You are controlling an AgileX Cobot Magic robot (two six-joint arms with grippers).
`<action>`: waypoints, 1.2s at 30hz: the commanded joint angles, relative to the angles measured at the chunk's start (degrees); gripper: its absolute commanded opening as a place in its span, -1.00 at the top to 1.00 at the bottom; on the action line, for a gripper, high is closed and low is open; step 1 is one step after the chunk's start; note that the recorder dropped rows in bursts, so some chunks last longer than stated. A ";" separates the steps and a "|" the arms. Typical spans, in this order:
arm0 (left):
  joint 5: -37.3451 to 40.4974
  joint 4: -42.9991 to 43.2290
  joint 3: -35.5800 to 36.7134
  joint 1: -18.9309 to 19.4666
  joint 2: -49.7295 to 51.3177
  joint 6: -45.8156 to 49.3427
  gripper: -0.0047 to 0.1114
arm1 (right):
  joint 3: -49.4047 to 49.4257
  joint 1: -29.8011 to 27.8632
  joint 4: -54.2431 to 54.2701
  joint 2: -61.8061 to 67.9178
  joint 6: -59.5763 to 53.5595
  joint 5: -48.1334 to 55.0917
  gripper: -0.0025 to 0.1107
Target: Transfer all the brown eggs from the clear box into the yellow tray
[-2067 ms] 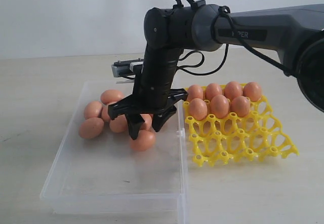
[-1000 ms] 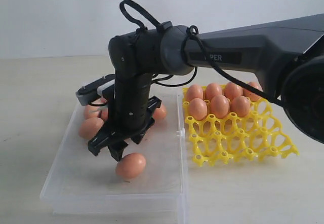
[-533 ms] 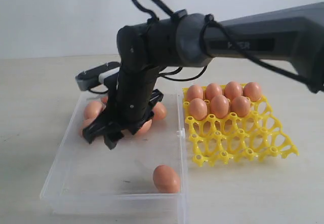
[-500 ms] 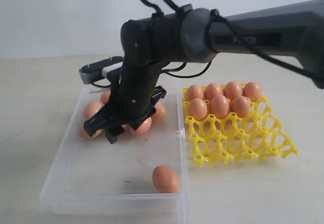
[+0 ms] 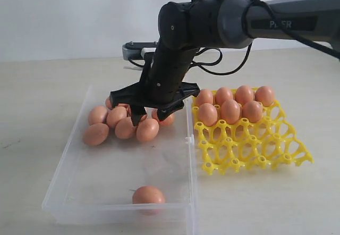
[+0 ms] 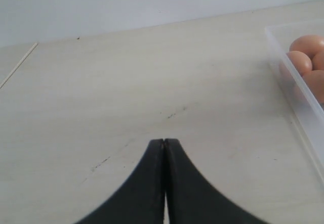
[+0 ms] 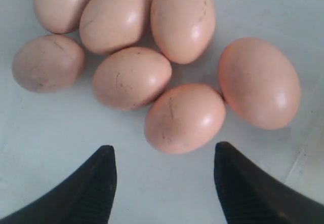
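Observation:
Several brown eggs (image 5: pixel 126 128) lie bunched at the back of the clear box (image 5: pixel 66 166). A single egg (image 5: pixel 148 195) rests against the box's near wall. My right gripper (image 5: pixel 149 117) hangs open just over the bunch, holding nothing. In the right wrist view the right gripper (image 7: pixel 164 150) points at the nearest egg (image 7: pixel 185 117), which lies just beyond the tips. The yellow tray (image 5: pixel 249 144) to the right of the box carries several eggs (image 5: pixel 230 111) in its back rows. My left gripper (image 6: pixel 164 142) is shut over bare table, left of the box wall (image 6: pixel 298 107).
The tray's front rows of cups (image 5: pixel 239 155) hold nothing. The box's tall right wall (image 5: pixel 190 155) stands between box and tray. The right arm (image 5: pixel 212 22) reaches in from the upper right. The table (image 5: pixel 37 97) is light beige.
My right gripper has swung from the box's left side to above the bunch of eggs at the back. The loose egg has rolled left along the near wall.

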 commanded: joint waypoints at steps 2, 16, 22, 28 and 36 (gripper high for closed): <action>-0.35 -0.06 -0.23 0.11 -0.32 -0.26 0.92 | -0.22 -0.30 2.48 2.95 1.07 -1.73 -0.03; -0.35 -0.06 -0.23 0.11 -0.32 -0.26 0.92 | -0.22 -1.42 4.12 3.95 3.00 -6.80 -0.03; -0.35 -0.06 -0.23 0.11 -0.32 -0.26 0.92 | -0.22 -1.82 3.58 5.86 3.00 -6.41 -0.03; -0.35 -0.06 -0.23 0.11 -0.32 -0.26 0.92 | -0.22 -1.57 2.82 7.94 3.00 -6.45 -0.03; -0.35 -0.06 -0.23 0.11 -0.32 -0.26 0.92 | -0.22 -1.79 1.51 8.18 3.00 -8.08 -0.03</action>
